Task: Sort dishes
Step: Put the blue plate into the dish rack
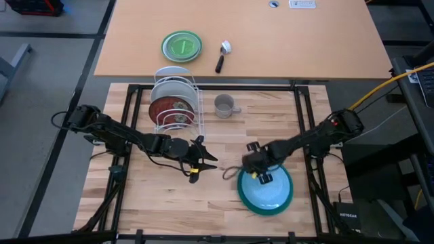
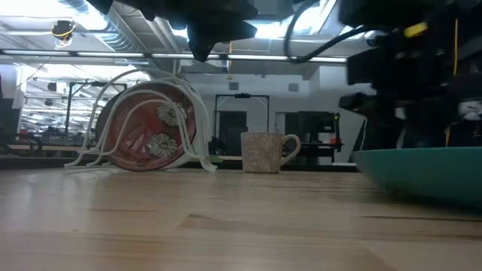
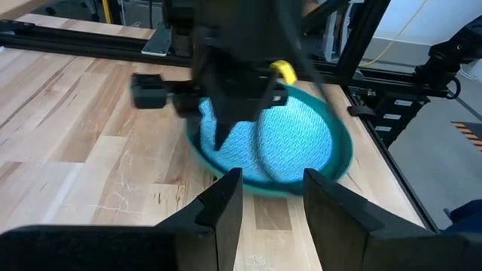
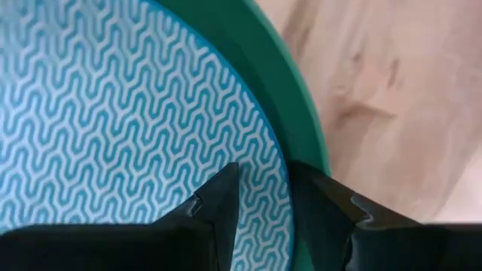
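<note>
Now the right gripper [image 1: 256,171] hovers with fingers parted over the far-left rim of the light blue plate [image 1: 266,192], stacked in the teal plate [image 1: 287,193] on the table's [image 1: 163,203] near right. Seemingly it is about to pinch the rim. The left gripper [image 1: 203,159] waits open nearby; the wire rack [image 1: 176,102] holds the dark red plate [image 1: 173,108].

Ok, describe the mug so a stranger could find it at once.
Find the white wire rack at the far side of the slatted wooden table. Just right of it stands the small grey mug, upright, handle pointing right. It is the only cup; everything else nearby is a plate.
</note>
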`<act>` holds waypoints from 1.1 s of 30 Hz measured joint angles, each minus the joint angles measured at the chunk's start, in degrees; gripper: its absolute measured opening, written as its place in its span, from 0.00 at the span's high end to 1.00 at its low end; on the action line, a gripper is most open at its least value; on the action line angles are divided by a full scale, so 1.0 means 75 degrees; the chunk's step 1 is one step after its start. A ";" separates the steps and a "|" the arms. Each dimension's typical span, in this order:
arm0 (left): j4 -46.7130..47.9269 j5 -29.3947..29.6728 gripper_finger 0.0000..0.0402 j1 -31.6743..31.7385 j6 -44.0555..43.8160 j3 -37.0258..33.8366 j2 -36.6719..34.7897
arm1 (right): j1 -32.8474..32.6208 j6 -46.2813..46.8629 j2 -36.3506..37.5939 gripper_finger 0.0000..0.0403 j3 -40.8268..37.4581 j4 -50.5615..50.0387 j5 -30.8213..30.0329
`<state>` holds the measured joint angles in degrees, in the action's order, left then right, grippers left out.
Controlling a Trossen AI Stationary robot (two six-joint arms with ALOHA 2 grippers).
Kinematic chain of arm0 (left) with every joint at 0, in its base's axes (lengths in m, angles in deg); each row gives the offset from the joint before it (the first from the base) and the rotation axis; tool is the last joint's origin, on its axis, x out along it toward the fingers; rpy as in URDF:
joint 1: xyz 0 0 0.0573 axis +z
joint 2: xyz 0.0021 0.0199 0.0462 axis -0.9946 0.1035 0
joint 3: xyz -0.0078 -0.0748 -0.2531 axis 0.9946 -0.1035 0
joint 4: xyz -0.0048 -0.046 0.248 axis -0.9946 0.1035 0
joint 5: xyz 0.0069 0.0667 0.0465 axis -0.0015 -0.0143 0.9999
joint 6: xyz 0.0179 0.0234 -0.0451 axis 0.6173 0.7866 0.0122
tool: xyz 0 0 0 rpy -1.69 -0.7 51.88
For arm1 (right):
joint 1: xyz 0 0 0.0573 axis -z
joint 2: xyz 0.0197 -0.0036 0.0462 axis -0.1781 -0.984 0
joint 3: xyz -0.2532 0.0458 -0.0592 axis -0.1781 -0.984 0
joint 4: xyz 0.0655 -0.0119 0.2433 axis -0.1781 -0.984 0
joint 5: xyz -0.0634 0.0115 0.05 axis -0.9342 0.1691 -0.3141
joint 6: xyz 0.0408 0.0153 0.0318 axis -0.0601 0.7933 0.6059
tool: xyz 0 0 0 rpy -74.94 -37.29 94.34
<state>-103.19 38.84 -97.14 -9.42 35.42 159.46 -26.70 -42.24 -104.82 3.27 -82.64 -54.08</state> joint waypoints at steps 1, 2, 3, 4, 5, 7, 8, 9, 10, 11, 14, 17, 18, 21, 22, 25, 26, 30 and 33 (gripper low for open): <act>-0.0003 0.0003 0.68 0.0000 0.0000 0.0000 0.0000 | 0.0201 -0.0183 0.0000 0.69 0.0000 0.0042 0.0127; 0.0002 0.0003 0.68 0.0000 0.0000 0.0000 0.0000 | 0.0407 -0.0349 0.0000 0.69 0.0000 0.0075 0.0309; 0.0012 0.0002 0.68 0.0000 0.0000 0.0000 0.0000 | 0.0615 -0.0513 0.0000 0.69 0.0000 0.0125 0.0524; 0.0007 0.0001 0.68 0.0000 0.0000 0.0000 0.0000 | 0.0823 -0.0679 0.0000 0.69 0.0000 0.0179 0.0771; 0.0010 0.0000 0.68 0.0000 0.0000 0.0000 0.0000 | 0.1033 -0.0813 0.0000 0.69 0.0000 0.0212 0.1043; 0.0012 0.0000 0.68 0.0000 0.0000 0.0000 0.0000 | 0.1423 -0.1025 -0.0002 0.69 0.0000 0.0217 0.1618; 0.0012 0.0000 0.68 0.0000 0.0000 0.0000 0.0000 | 0.1612 -0.1105 -0.0003 0.69 0.0000 0.0207 0.1888; 0.0012 0.0000 0.68 0.0000 0.0000 0.0000 0.0000 | 0.1778 -0.1130 -0.0003 0.69 0.0000 0.0203 0.2146; 0.0012 0.0000 0.68 0.0000 0.0000 0.0000 0.0000 | 0.1932 -0.1150 -0.0003 0.69 0.0000 0.0188 0.2367; 0.0012 0.0000 0.68 0.0000 0.0000 0.0000 0.0000 | 0.2073 -0.1185 -0.0003 0.69 0.0000 0.0165 0.2554; 0.0019 0.0000 0.68 -0.0006 0.0000 0.0000 0.0000 | 0.2377 -0.1487 -0.0003 0.69 0.0000 0.0086 0.2924; 0.0020 0.0000 0.68 -0.0004 0.0000 0.0000 0.0000 | 0.2522 -0.1727 -0.0003 0.69 0.0000 0.0036 0.3043; 0.0020 0.0000 0.68 -0.0003 0.0000 0.0000 0.0000 | 0.2524 -0.1749 -0.0009 0.69 0.0000 0.0036 0.3048; 0.0037 0.0000 0.68 -0.0003 0.0000 0.0000 0.0000 | 0.2497 -0.1772 -0.0073 0.69 0.0000 0.0043 0.3048; 0.0048 0.0000 0.68 -0.0003 0.0000 0.0000 0.0000 | 0.2497 -0.1772 -0.0125 0.69 0.0001 0.0054 0.3055; 0.0050 0.0000 0.68 -0.0003 0.0000 0.0000 0.0000 | 0.2489 -0.1744 -0.0376 0.69 0.0003 0.0038 0.3360; 0.0047 0.0000 0.68 -0.0003 0.0000 0.0000 0.0000 | 0.2489 -0.1737 -0.0478 0.69 0.0000 0.0022 0.3503; 0.0050 0.0000 0.68 -0.0003 0.0000 0.0000 0.0000 | 0.2500 -0.1731 -0.0825 0.69 0.0037 0.0048 0.3909; 0.0066 0.0000 0.68 0.0000 0.0000 0.0000 0.0000 | 0.2497 -0.1734 -0.0912 0.69 0.0035 0.0063 0.3937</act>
<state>-102.69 38.84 -97.14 -9.42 35.42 159.46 -7.97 -55.24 -111.66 3.54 -82.16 -24.56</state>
